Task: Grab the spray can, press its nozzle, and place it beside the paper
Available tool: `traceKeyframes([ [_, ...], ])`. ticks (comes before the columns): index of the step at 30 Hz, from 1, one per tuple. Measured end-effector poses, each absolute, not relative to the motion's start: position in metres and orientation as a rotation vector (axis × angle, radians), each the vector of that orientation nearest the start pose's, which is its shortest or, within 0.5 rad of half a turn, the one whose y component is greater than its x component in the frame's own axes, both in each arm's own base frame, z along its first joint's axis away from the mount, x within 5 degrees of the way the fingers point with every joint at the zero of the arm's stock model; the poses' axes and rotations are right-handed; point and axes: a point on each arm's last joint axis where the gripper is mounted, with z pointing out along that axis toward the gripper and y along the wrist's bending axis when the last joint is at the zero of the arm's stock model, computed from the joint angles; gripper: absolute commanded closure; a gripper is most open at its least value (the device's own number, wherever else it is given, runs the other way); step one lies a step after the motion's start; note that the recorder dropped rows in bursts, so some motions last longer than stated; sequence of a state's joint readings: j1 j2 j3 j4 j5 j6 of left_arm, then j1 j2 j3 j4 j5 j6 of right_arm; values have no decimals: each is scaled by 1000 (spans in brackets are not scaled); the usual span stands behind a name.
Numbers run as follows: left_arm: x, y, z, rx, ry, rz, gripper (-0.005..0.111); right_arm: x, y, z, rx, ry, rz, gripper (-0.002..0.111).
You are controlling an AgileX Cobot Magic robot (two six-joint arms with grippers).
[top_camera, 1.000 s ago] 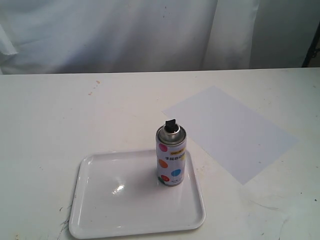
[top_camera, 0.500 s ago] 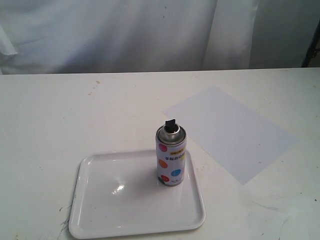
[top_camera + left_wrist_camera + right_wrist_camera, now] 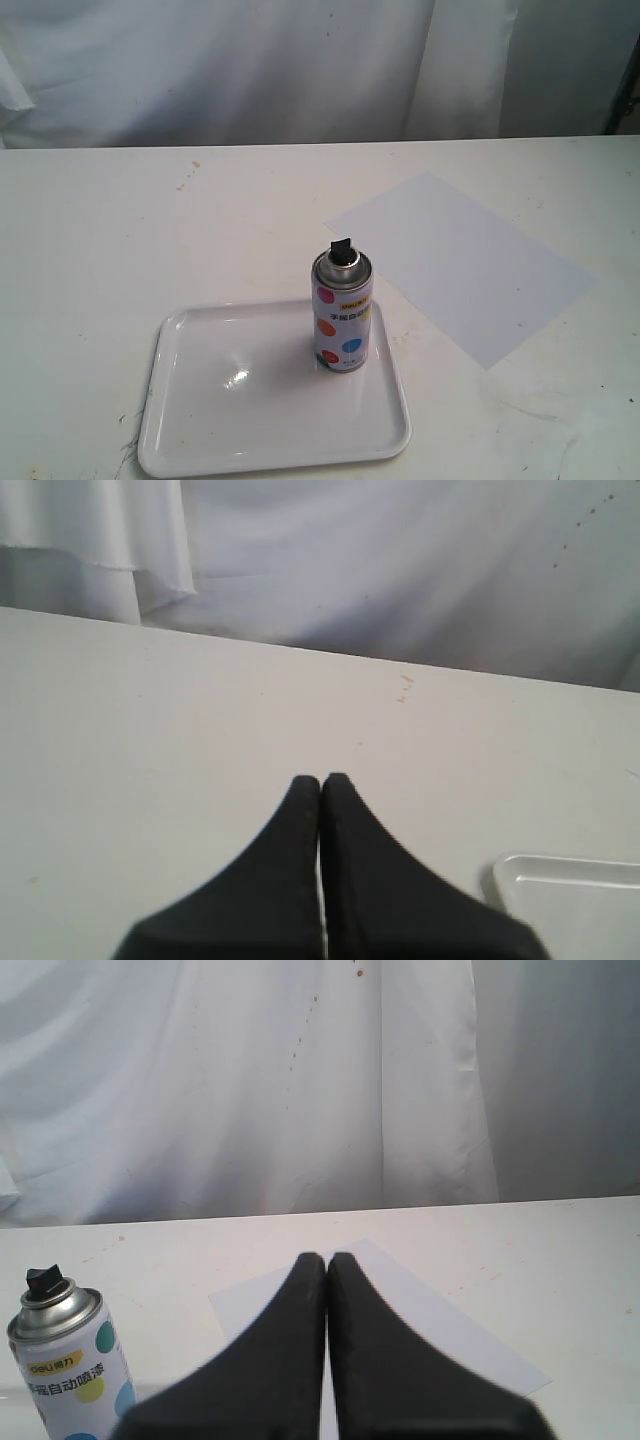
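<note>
The spray can [image 3: 342,315], white with coloured dots and a yellow strip, stands upright at the far right corner of a white tray [image 3: 230,420]. Its black nozzle [image 3: 342,248] tops the silver dome. The pale paper [image 3: 460,262] lies flat on the table to the can's right. Neither gripper shows in the exterior view. My left gripper [image 3: 321,780] is shut over bare table, with a tray corner [image 3: 570,900] beside it. My right gripper [image 3: 326,1258] is shut and empty, with the paper [image 3: 440,1330] behind it and the spray can [image 3: 68,1365] off to one side, nozzle [image 3: 44,1280] visible.
A white curtain [image 3: 300,70] hangs behind the table's far edge. The table [image 3: 120,230] is off-white with small marks. A dark object [image 3: 628,100] shows at the far right edge.
</note>
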State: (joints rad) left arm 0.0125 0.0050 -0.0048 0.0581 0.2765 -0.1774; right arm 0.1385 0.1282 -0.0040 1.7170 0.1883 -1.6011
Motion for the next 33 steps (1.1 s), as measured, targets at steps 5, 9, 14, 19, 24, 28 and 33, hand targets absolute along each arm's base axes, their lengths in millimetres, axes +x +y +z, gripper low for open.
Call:
traceKeyframes([
  [5,55,2,188,-76,1773,-19,107,63,26,209,-162,1582,348,108],
  [9,55,2,188,-74,1773,-18,107,63,26,209,-162,1582,348,108],
  [14,55,2,188,-72,1773,-16,107,63,26,209,-162,1582,348,108],
  [19,55,2,188,-70,1773,-15,107,63,26,209,-162,1582,348,108],
  [24,55,2,188,-70,1773,-15,107,63,26,209,-162,1582,348,108],
  [28,55,2,188,-69,1773,-13,107,62,26,210,-163,1577,348,108],
  [33,55,2,188,-69,1773,-13,107,60,25,211,-162,1549,346,108],
])
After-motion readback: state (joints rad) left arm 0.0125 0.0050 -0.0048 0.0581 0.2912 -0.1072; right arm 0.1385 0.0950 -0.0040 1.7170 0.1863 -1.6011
